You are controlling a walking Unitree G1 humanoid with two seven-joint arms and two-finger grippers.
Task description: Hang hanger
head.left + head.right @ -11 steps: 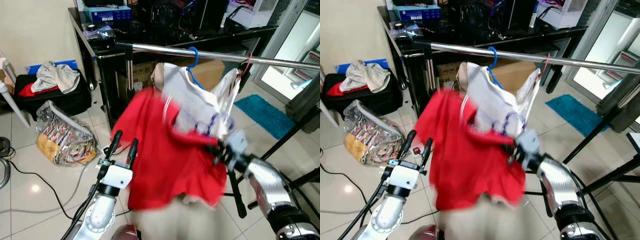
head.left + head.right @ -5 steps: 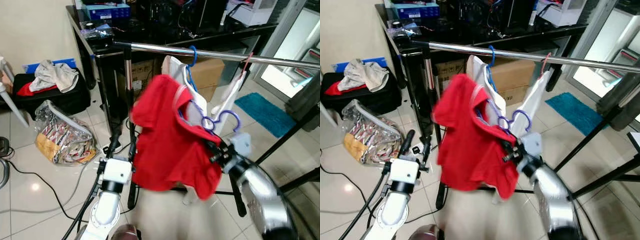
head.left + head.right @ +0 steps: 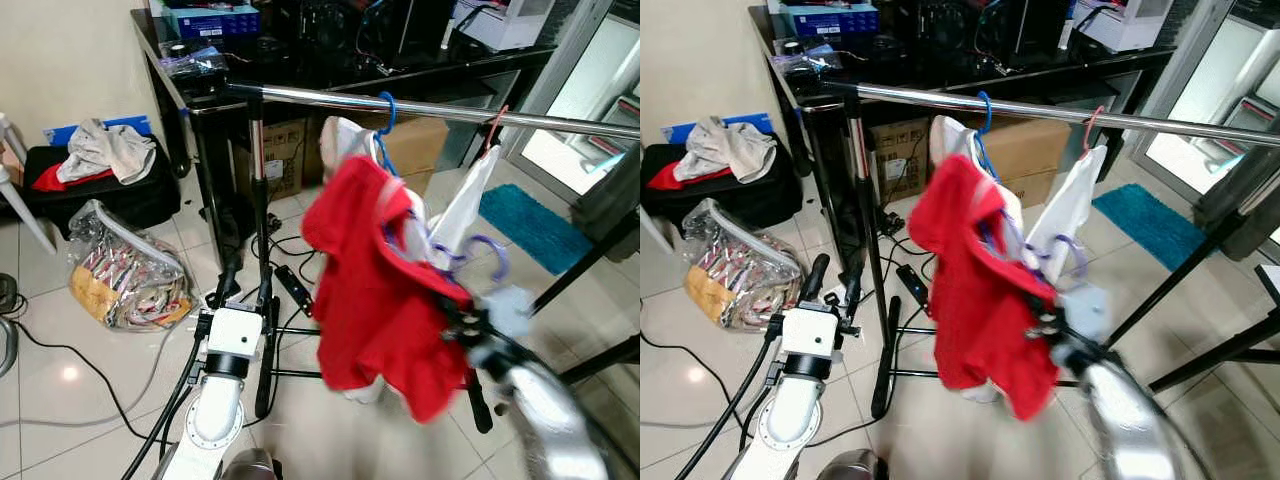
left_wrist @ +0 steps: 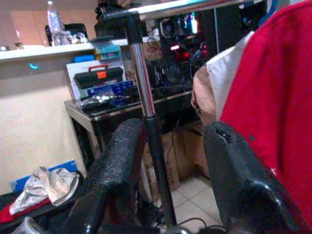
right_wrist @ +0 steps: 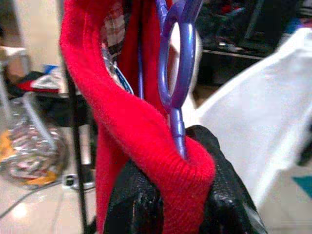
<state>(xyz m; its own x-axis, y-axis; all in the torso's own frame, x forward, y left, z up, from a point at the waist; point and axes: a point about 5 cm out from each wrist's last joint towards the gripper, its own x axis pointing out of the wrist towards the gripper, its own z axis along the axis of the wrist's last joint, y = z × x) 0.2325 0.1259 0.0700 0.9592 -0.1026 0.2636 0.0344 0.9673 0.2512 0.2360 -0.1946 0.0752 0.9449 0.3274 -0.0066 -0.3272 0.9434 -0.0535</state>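
Red shirt on purple hanger, carried near the rail, not yet hung.

Right tool [image 5: 178, 195] pinched on the purple hanger [image 5: 178, 73] through the collar of the red shirt [image 3: 385, 300]; gripped at the neck, presumably to leave the hook free for the rail [image 3: 450, 110]. Hook well below the rail, beside a white garment [image 3: 465, 205] on a red hanger [image 3: 384, 110]. Left tool [image 4: 175, 161] spread, empty, low by the rack post [image 4: 146, 97]. Right arm blurred; hanger shoulders hidden under cloth. Black desk [image 3: 300, 75] behind.

red knit shirt [image 5: 146, 146], glossy plastic hanger [image 5: 178, 73]
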